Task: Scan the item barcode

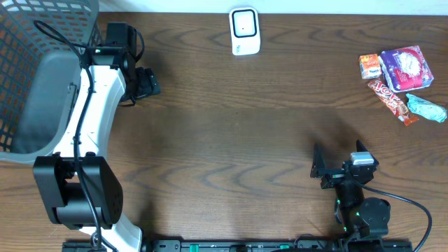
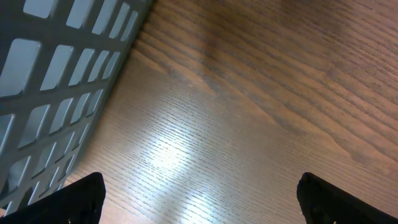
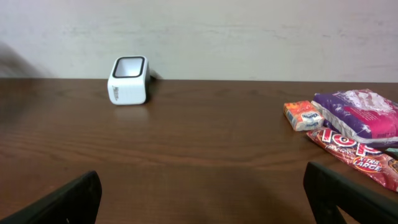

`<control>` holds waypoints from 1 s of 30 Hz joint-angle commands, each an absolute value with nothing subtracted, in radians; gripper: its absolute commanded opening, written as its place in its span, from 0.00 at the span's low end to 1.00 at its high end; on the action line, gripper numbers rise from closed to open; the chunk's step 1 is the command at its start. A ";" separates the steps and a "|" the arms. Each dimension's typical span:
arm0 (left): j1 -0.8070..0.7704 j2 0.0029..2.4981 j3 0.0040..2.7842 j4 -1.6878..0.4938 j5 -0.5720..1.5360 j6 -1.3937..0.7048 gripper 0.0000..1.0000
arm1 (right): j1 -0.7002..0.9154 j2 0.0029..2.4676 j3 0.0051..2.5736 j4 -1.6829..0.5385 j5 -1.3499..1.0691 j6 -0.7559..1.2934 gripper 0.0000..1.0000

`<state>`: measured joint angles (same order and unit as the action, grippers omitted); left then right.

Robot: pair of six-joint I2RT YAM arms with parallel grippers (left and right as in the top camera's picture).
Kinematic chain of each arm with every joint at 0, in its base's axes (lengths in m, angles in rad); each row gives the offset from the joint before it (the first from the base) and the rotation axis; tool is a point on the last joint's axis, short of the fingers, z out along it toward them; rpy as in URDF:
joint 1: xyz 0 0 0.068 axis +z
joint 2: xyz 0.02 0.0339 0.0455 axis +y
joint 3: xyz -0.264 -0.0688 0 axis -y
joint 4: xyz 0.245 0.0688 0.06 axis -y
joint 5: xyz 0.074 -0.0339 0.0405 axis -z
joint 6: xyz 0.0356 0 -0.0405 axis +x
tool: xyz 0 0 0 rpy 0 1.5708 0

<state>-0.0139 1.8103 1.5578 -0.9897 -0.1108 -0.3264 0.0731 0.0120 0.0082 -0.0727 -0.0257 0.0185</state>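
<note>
The white barcode scanner (image 1: 245, 31) stands at the table's far edge, its dark window facing up; the right wrist view shows the scanner (image 3: 129, 79) ahead to the left. Several snack items lie at the far right: an orange pack (image 1: 369, 66), a purple pack (image 1: 406, 68), a red candy bar (image 1: 392, 100) and a teal wrapper (image 1: 427, 107). My right gripper (image 1: 318, 168) is open near the front right, well short of them, with bare wood between its fingers (image 3: 62, 205). My left gripper (image 1: 150, 82) is open over bare table beside the basket, holding nothing.
A grey mesh basket (image 1: 28, 42) fills the far left corner; its wall (image 2: 56, 81) runs close by the left gripper (image 2: 199, 202). The orange pack (image 3: 303, 115), purple pack (image 3: 360, 115) and red bar (image 3: 354, 155) sit right of the right gripper (image 3: 202, 199).
</note>
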 commanded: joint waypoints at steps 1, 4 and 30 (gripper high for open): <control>-0.010 1.817 1.557 -0.994 -0.116 -0.338 0.98 | 0.071 0.005 0.006 -0.075 -0.017 0.029 0.99; -0.010 1.817 1.557 -0.994 -0.117 -0.338 0.98 | 0.071 0.005 0.006 -0.075 -0.017 0.029 0.99; -0.079 1.303 1.168 -0.762 0.192 -0.004 0.98 | 0.071 0.005 0.006 -0.075 -0.017 0.029 0.99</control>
